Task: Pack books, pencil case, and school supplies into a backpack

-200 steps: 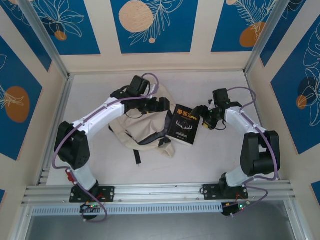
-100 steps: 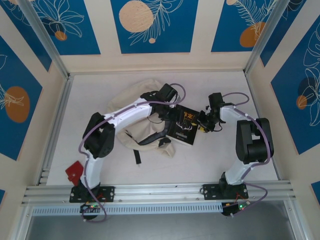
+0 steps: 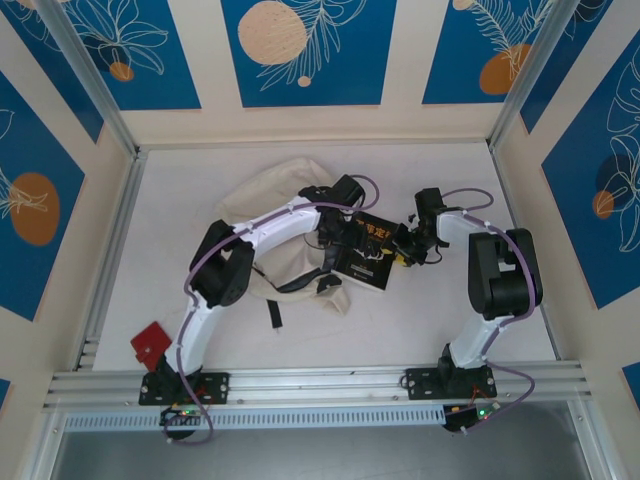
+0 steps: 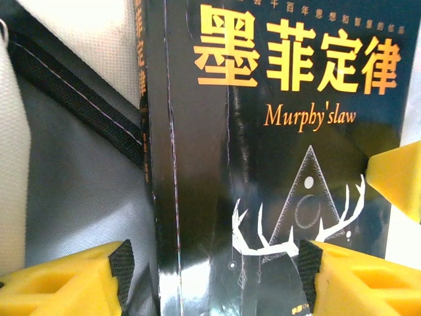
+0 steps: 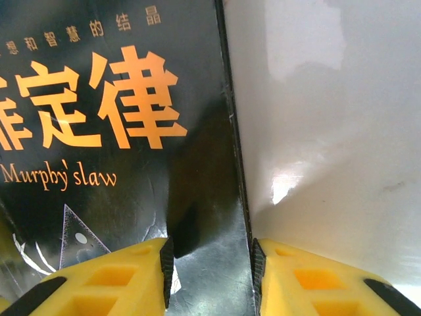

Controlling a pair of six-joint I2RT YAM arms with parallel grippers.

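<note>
The black book (image 3: 368,250) lies flat between my two grippers. Its left part rests on the cream backpack (image 3: 265,195) and its right part on the table (image 3: 460,310). Its long side runs from far to near. My left gripper (image 4: 212,266) is part open, with the spine between its fingers. My right gripper (image 5: 209,263) is open only a little, over the other long edge. Neither one holds the book. The backpack lies to the left, so I think the book must go that way.
</note>
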